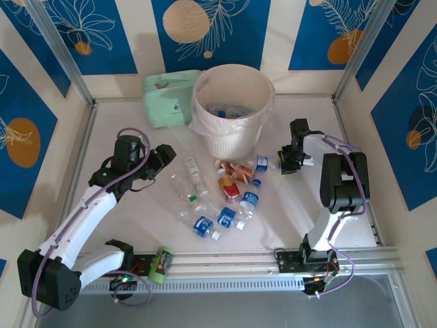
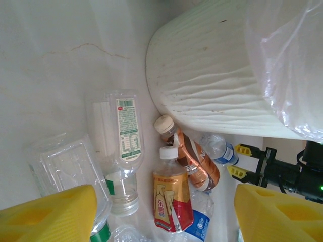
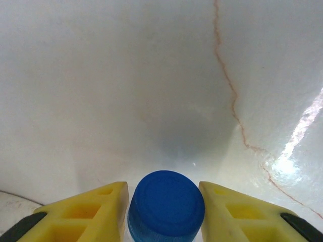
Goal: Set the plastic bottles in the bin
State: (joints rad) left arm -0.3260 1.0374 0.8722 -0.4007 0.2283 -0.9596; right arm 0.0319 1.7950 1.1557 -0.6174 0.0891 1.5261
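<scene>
The cream bin (image 1: 232, 102), lined with a white bag, stands at the back centre and holds some bottles. Several plastic bottles lie in front of it: a clear one (image 1: 194, 174), an orange-labelled one (image 1: 229, 189) and blue-labelled ones (image 1: 249, 199). My left gripper (image 1: 164, 158) is open left of the pile. In its wrist view its fingers straddle the orange-labelled bottle (image 2: 171, 199), with a clear green-labelled bottle (image 2: 121, 146) and the bin (image 2: 212, 75) beyond. My right gripper (image 1: 285, 162) is right of the pile. Its fingers are closing on a blue bottle cap (image 3: 166, 204); that bottle's body is hidden.
A flat pale-green pouch (image 1: 171, 99) lies left of the bin. A brown-labelled bottle (image 2: 194, 159) and a crushed clear container (image 2: 65, 166) sit in the pile. Blue-patterned walls enclose the white table (image 1: 123, 205); a metal rail (image 1: 273, 260) runs along the near edge.
</scene>
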